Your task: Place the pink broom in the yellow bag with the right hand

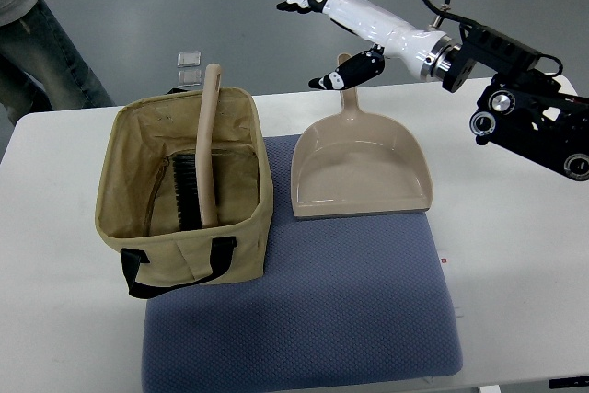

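My right hand (pixel 345 29) floats at the top, fingers (pixel 296 5) spread, empty. The broom (pixel 208 149) stands inside the bag (pixel 184 192), left of the dustpan (pixel 361 170).

White right hand (pixel 342 29), black fingertips, black cabled arm

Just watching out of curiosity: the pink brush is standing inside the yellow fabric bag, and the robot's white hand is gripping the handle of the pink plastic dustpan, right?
Not quite. The top view shows the robot's right hand open and empty, raised above the pink plastic dustpan near its handle, holding nothing. The rest is right: the pink brush stands inside the yellow fabric bag.
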